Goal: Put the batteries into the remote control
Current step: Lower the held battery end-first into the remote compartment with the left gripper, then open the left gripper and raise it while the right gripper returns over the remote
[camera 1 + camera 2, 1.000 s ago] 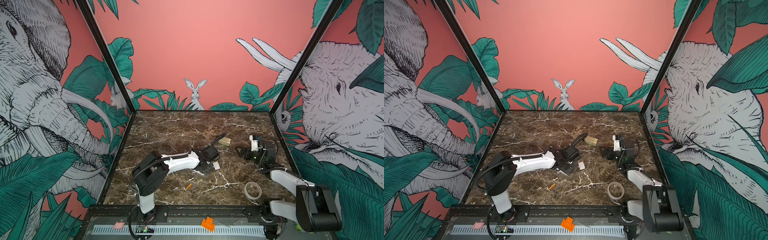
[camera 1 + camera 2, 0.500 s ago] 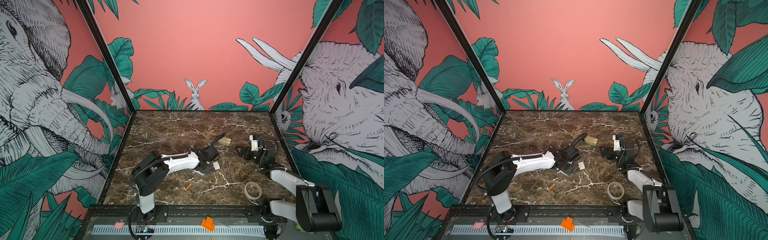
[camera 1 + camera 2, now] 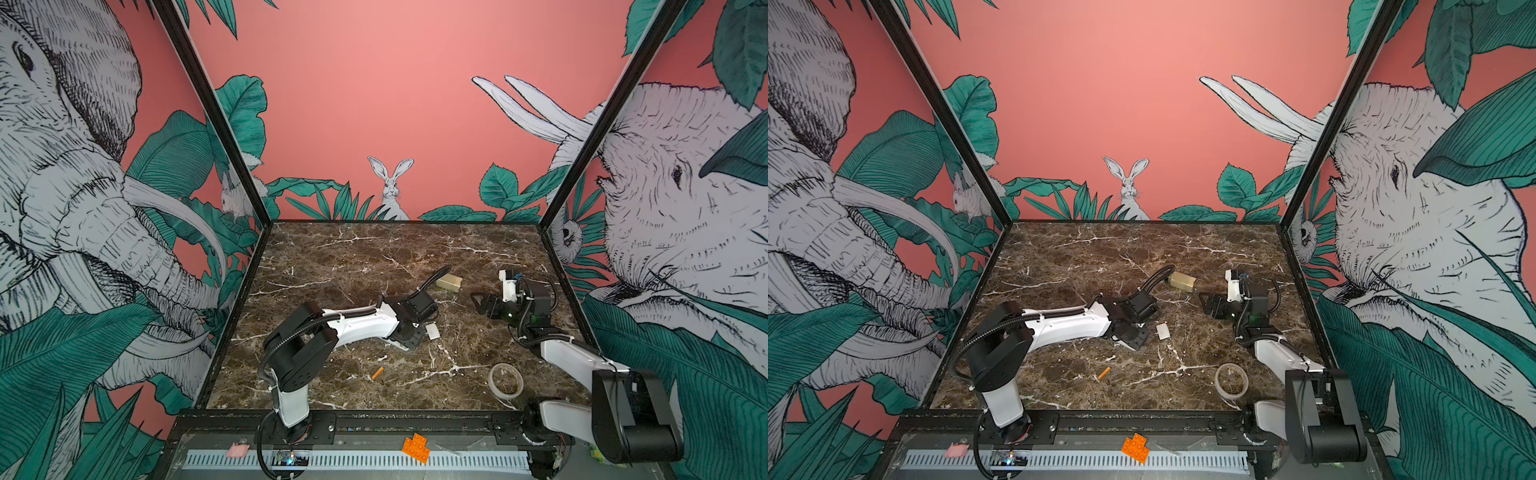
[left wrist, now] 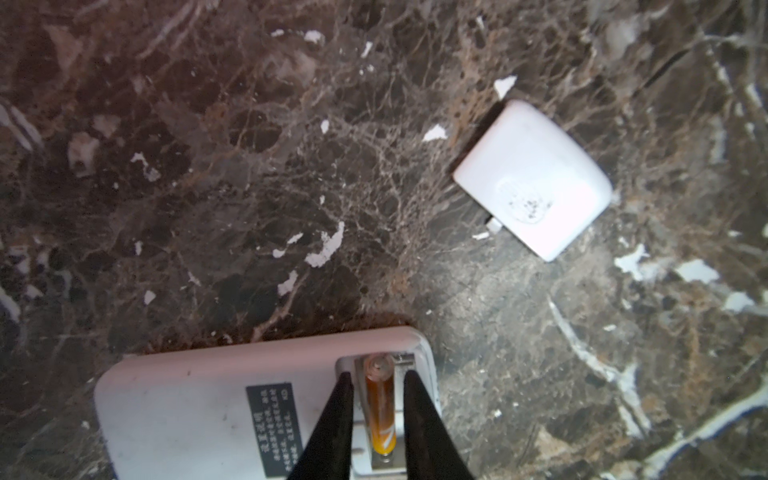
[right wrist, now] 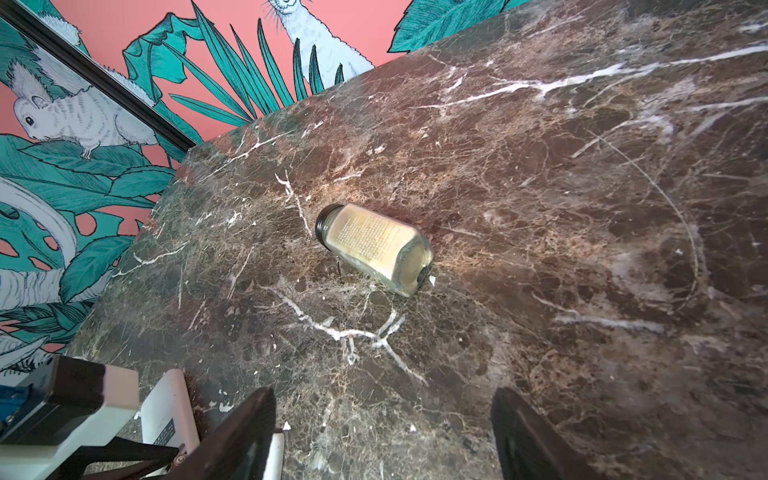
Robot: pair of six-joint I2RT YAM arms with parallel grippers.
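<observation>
The remote control point(image 4: 216, 407) lies back up, white with a black label, its battery bay uncovered. One orange battery point(image 4: 380, 411) lies in the bay. My left gripper point(image 4: 379, 376) points down over it, one finger on each side with a thin gap, so it is open and holds nothing. In both top views this gripper point(image 3: 411, 336) point(image 3: 1129, 334) hides most of the remote. A second battery point(image 3: 377, 372) point(image 3: 1104, 372) lies loose on the marble nearer the front. My right gripper point(image 5: 382, 399) point(image 3: 478, 301) hovers wide open and empty to the right.
The white battery cover point(image 4: 532, 178) point(image 3: 432, 331) lies beside the remote. A beige jar point(image 5: 372, 245) point(image 3: 449, 284) lies on its side behind. A clear tape roll point(image 3: 505, 380) sits front right. An orange toy brick point(image 3: 415, 448) rests on the front rail.
My left gripper's fingers have parted a little from the battery in the bay. Both arms stay where they were, and the loose battery has not moved.
</observation>
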